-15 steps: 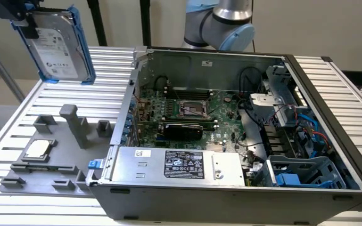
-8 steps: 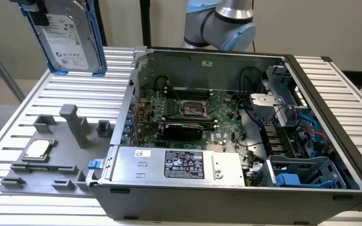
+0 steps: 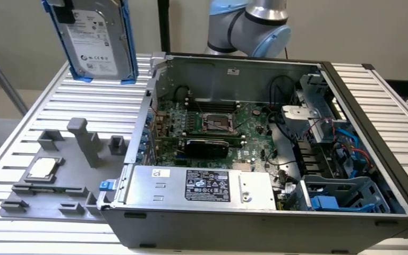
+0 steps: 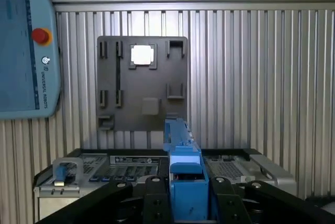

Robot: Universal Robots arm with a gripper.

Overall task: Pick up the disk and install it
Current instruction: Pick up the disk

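The disk (image 3: 94, 40), a silver-grey drive with a white label between blue carrier rails, hangs upright in the air above the slatted table's far corner, at the exterior view's left. It is clear of the open computer case (image 3: 261, 143). In the wrist view, my gripper (image 4: 187, 205) is shut on the disk (image 4: 183, 166), its black fingers (image 4: 153, 203) pressing the blue carrier from both sides. Beyond the disk's edge, that view looks down on the case and the grey fixture plate.
The case holds a motherboard (image 3: 211, 127), a silver power supply box with a black label (image 3: 204, 186) and a blue-grey drive cage (image 3: 342, 196). A grey fixture plate (image 3: 55, 175) with a small square chip (image 3: 42, 168) lies beside the case. A teach pendant (image 4: 23, 46) rests on the table.
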